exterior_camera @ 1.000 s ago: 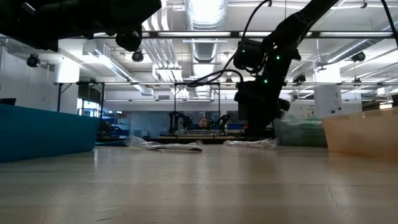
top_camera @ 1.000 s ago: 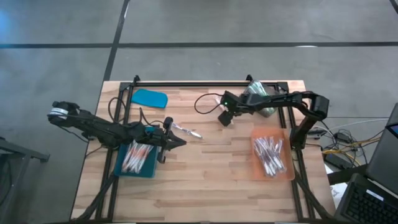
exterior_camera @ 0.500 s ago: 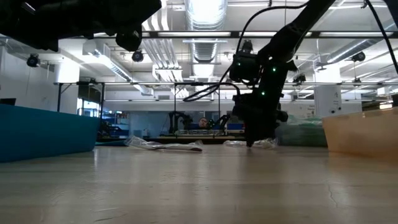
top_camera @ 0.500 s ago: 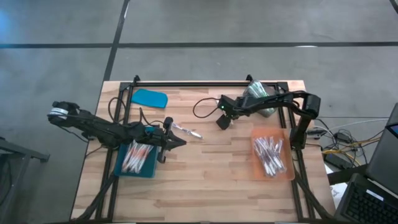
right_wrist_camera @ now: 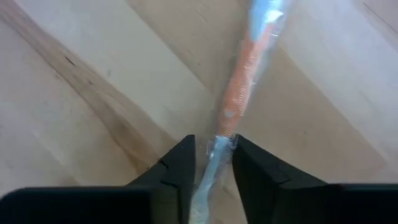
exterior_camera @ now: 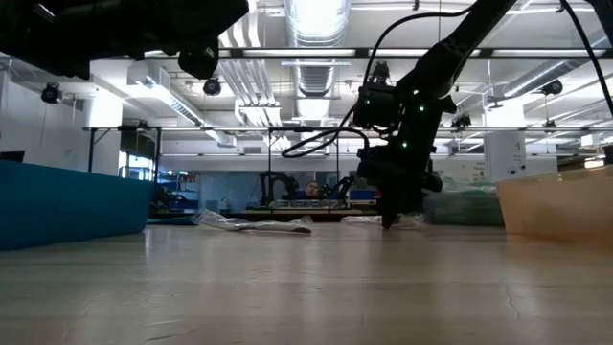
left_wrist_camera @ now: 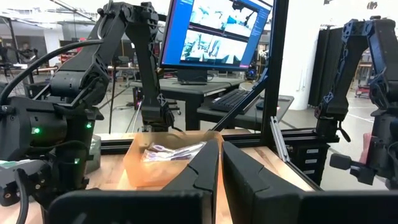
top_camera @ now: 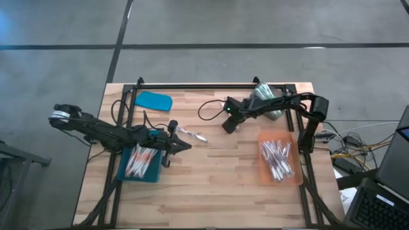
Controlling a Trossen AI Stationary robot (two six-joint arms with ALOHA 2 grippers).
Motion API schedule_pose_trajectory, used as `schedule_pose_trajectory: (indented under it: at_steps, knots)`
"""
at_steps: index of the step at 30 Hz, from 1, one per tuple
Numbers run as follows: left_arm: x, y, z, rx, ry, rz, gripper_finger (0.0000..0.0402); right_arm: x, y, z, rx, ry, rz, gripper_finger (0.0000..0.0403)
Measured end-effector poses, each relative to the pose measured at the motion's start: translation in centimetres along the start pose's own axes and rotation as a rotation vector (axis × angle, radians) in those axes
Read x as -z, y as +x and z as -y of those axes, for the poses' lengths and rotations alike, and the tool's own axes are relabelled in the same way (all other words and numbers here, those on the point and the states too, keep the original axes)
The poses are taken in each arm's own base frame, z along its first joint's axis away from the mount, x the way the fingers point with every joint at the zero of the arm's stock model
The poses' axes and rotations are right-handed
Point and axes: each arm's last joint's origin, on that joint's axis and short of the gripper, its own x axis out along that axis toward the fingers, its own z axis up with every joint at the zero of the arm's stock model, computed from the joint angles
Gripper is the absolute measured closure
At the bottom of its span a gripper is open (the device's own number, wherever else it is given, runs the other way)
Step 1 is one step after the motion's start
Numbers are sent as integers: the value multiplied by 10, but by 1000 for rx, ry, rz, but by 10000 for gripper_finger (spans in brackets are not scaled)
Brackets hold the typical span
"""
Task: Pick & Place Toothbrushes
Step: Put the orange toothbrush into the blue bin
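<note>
My right gripper (right_wrist_camera: pixel 213 143) points steeply down at the table's middle back (top_camera: pixel 228 126) and is closing on a clear-wrapped toothbrush (right_wrist_camera: pixel 245 68) with an orange handle, lying on the wood. Another wrapped toothbrush (top_camera: pixel 192 135) lies loose on the table further left. Several toothbrushes lie in the blue tray (top_camera: pixel 142 163) and in the orange tray (top_camera: pixel 279 160). My left gripper (top_camera: pixel 185 146) hangs shut above the table beside the blue tray, with nothing between its fingers (left_wrist_camera: pixel 205 168). My right gripper has the wrapped toothbrush's pale part (right_wrist_camera: pixel 217 149), just past the orange handle, between its two fingers. The fingers come from above, slanting down, and stand across the stick. The toothbrush lies flat on the table.
A blue lid (top_camera: pixel 153 100) lies at the back left. A clear bag (top_camera: pixel 268 102) with greenish contents sits at the back right, behind the right arm. Black frame rails (top_camera: pixel 198 85) run along the table's back and sides. Bare wood lies between the two trays.
My right gripper has sunk to the table top and shifted a little toward the table's left edge, tipping more steeply downward. The left arm has kept still.
</note>
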Motion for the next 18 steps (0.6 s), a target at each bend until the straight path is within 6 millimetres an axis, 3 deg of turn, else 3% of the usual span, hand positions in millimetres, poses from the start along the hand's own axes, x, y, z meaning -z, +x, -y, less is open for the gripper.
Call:
schedule_pose_trajectory:
  at_steps: [8, 18]
  knots:
    - [0, 0, 0, 0, 0, 0, 376, 1, 0, -1, -10, -1, -6, 385]
    - [0, 0, 0, 0, 0, 0, 376, 0, -2, -1, -48, -3, -17, 392]
